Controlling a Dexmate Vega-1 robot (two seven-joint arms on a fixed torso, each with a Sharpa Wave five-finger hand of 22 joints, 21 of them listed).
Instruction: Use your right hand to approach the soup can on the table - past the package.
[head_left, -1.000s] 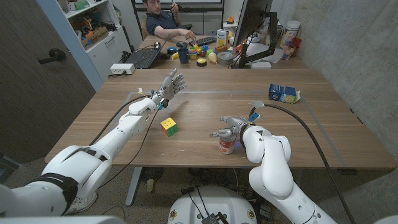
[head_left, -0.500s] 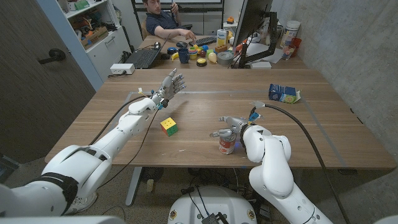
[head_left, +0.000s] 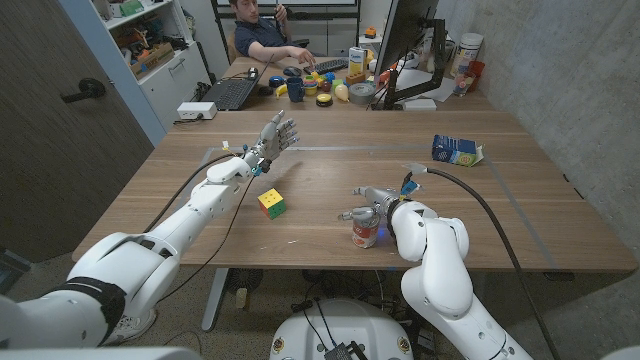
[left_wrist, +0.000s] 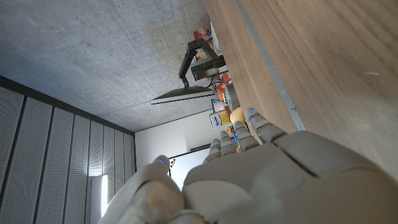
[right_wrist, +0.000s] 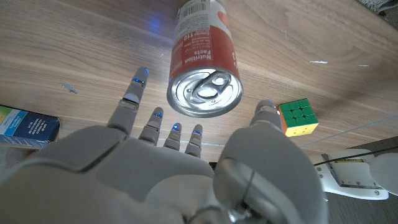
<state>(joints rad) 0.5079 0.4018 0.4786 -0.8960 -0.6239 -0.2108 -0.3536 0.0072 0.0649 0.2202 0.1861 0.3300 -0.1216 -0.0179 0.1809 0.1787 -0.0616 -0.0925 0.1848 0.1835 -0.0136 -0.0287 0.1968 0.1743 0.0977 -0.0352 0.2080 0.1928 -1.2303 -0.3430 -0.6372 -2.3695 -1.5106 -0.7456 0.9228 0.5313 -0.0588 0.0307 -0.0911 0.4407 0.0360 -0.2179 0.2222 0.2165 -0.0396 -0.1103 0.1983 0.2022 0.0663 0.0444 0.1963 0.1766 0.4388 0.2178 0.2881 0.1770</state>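
- Near the front edge of the bench (head_left: 180, 195), I see the soup can (head_left: 365, 232) standing upright, with my right robot hand (head_left: 368, 205) directly over it.
- From the head view, the right robot hand's fingers (head_left: 352, 213) reach out over the can's top toward the middle of the bench; whether they touch the can I cannot tell from there.
- My right wrist view settles it better: the soup can (right_wrist: 203, 59) shows its silver pull-tab lid and red-and-white label in the gap between the spread fingers (right_wrist: 133, 93) and the thumb, with bare wood visible around the lid. The right robot hand (right_wrist: 180, 174) is wide and holds nothing.
- That same wrist view also shows the colour cube (right_wrist: 299, 118) just past the thumb, and a blue package (right_wrist: 28, 126) at the picture's edge beyond the fingers.
- Overhead, the colour cube (head_left: 271, 203) lies well apart from the can toward my left arm, and the blue package (head_left: 457, 151) lies on the far right part of the bench, well apart from the can.
- My left robot hand (head_left: 276, 136) is raised over the far part of the bench, fingers apart, nothing in it.
- My left wrist view shows the left robot hand (left_wrist: 261, 180) from behind with its fingertips stretched toward the far bench edge, and a monitor (left_wrist: 186, 87) beyond.
- A person (head_left: 262, 30) sits at the cluttered desk behind.
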